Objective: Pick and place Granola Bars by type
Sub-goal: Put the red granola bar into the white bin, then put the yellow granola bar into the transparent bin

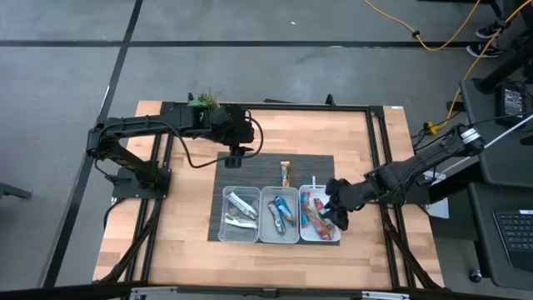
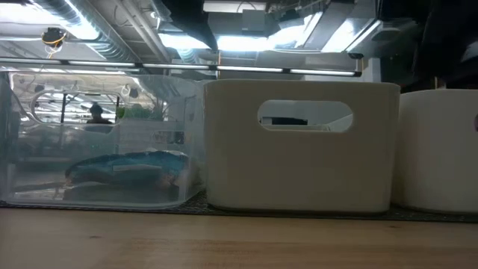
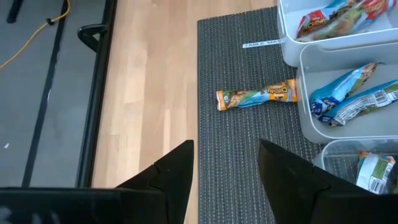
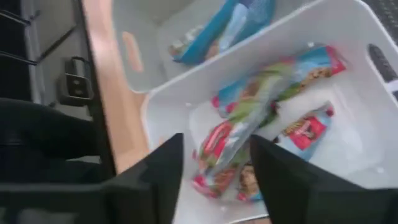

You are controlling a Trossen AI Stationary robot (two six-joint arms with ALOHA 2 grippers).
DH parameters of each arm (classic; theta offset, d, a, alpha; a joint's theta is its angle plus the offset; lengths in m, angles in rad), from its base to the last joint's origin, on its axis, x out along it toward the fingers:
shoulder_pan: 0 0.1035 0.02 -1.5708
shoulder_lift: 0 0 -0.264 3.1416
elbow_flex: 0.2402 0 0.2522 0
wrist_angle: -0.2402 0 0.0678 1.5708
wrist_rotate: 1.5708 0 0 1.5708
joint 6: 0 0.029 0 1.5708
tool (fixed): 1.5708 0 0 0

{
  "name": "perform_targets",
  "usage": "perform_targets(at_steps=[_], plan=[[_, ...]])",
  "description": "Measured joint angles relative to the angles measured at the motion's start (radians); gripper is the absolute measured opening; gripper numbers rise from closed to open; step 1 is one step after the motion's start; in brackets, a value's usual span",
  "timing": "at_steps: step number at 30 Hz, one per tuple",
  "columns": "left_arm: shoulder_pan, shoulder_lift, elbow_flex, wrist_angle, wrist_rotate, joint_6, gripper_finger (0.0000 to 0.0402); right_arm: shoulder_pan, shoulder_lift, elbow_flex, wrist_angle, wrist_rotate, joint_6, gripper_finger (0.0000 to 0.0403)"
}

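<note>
Red-wrapped bars (image 4: 249, 134) fill the right tray (image 1: 336, 238) beneath the right gripper (image 4: 214, 177), fingers apart, holding nothing. Left gripper (image 3: 224, 180), fingers apart and empty, hovers near an orange bar (image 3: 256, 97).

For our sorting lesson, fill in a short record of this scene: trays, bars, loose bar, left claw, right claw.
trays: three in a row on the dark mat
bars: silvery in the left tray, blue in the middle tray, red in the right tray
loose bar: orange bar on the mat behind the trays
left claw: open, empty, above the mat
right claw: open, over the right tray
</note>
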Motion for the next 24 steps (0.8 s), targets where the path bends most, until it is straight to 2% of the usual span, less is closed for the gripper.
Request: perform_targets(at_steps=[4, 7, 11, 17, 24], plan=[[0.000, 0.000, 0.000, -0.001, 0.000, 0.000, 0.0165, -0.036, 0.001, 0.060, -0.081, -0.041, -0.051, 0.0247], [0.000, 0.000, 0.000, 0.000, 0.000, 0.000, 0.0164, -0.080, 0.001, 0.123, -0.157, -0.040, -0.118, 0.0266], [0.000, 0.000, 0.000, 0.000, 0.000, 0.004, 0.0166, -0.168, 0.001, 0.192, -0.211, -0.039, -0.257, 0.0270], [0.000, 0.000, 0.000, 0.000, -0.002, -0.001, 0.0162, -0.355, 0.011, 0.216, -0.170, -0.038, -0.446, 0.0271], [0.000, 0.000, 0.000, 0.000, -0.003, -0.020, 0.0164, -0.547, 0.099, 0.216, -0.036, -0.039, -0.468, 0.0271]])
